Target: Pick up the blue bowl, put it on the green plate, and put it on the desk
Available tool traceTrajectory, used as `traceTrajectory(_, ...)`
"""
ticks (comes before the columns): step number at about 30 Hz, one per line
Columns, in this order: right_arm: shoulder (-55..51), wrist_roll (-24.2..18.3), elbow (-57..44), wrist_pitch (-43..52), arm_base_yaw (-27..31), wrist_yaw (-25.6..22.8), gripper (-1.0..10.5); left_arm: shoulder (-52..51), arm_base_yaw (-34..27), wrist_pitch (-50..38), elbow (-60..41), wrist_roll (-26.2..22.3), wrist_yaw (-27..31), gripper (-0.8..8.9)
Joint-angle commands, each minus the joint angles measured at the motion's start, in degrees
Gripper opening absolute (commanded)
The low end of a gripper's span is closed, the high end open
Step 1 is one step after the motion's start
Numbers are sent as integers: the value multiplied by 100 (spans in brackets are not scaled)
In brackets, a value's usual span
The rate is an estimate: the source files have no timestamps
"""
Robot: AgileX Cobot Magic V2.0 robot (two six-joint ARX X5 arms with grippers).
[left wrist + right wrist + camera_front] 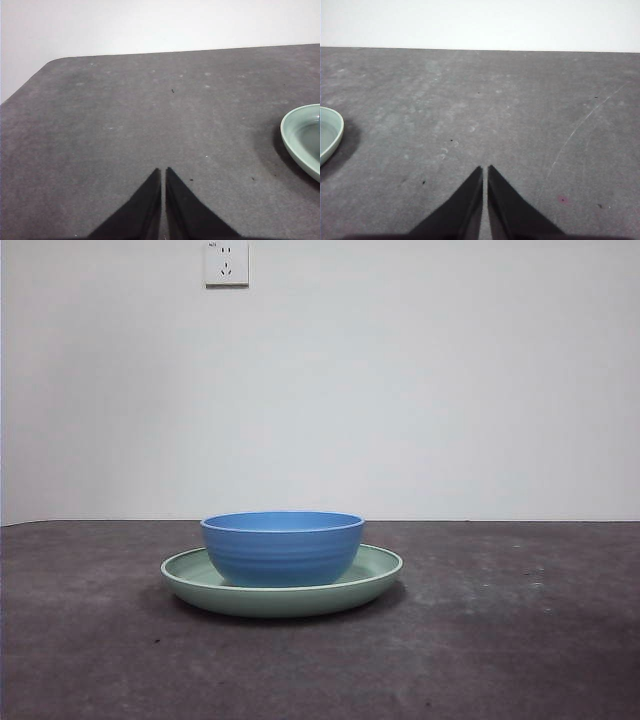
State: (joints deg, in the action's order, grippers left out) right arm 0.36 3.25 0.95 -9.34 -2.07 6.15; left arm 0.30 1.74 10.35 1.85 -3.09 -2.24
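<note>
The blue bowl (282, 546) stands upright inside the green plate (375, 575), which rests on the desk (500, 640) in the middle of the front view. Neither arm shows in the front view. In the left wrist view my left gripper (163, 171) is shut with nothing in it, over bare desk (125, 125), and only the plate's rim (292, 140) shows off to one side. My right gripper (485, 168) is shut and empty too, above the desk (520, 110), with a sliver of the plate (331, 132) at the picture's edge. The bowl is out of both wrist views.
A white wall stands behind the desk, with a socket (226, 262) high up. The desk's rounded far corner (50, 62) shows in the left wrist view. A long pale scratch (580, 125) runs across the desk near the right gripper.
</note>
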Motion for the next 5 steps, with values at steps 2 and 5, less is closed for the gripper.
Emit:
traceTrajectory(2, -15, 63, -28, 33, 7, -20, 11, -13, -7, 37, -118, 39, -4, 15)
traceTrajectory(5, -15, 63, -28, 33, 7, -20, 11, -11, -7, 37, -118, 39, -4, 15)
